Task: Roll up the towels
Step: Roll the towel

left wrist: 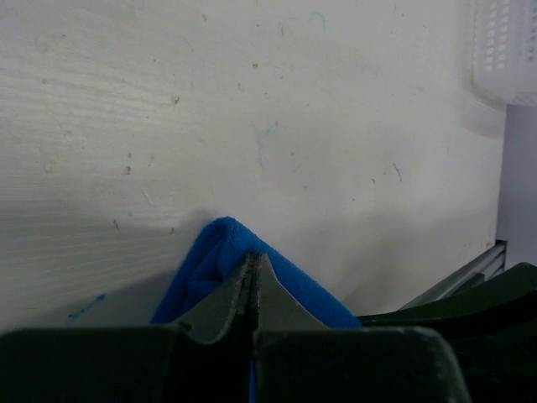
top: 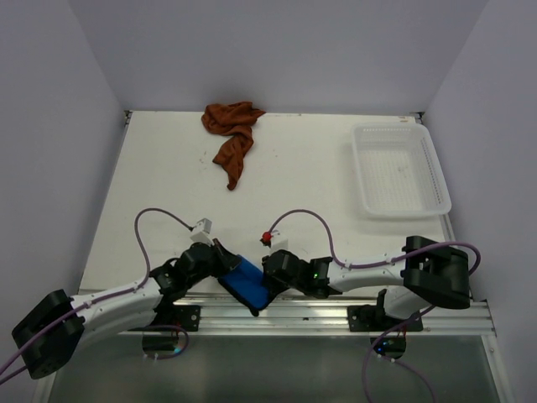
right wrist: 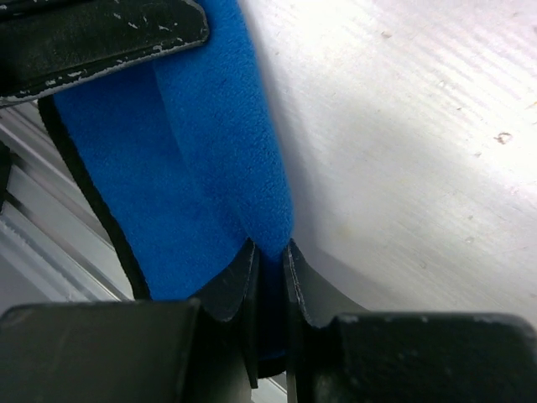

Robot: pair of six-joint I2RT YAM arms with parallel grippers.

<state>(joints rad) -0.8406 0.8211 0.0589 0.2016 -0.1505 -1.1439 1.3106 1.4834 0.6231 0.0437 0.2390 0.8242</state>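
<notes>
The blue towel (top: 246, 283) lies folded at the table's near edge, between my two grippers. My left gripper (top: 225, 257) is shut on its left end; in the left wrist view the jaws are closed tight on the blue towel (left wrist: 201, 269). My right gripper (top: 270, 270) is shut on its right end; in the right wrist view a fold of the blue towel (right wrist: 210, 126) is pinched between the fingers (right wrist: 239, 281). The rust-brown towel (top: 232, 134) lies crumpled at the table's far edge, left of centre, apart from both grippers.
A white plastic mesh basket (top: 399, 170) stands at the back right of the table; its corner shows in the left wrist view (left wrist: 503, 50). An aluminium rail (top: 336, 312) runs along the near edge under the arms. Purple cables loop above both arms.
</notes>
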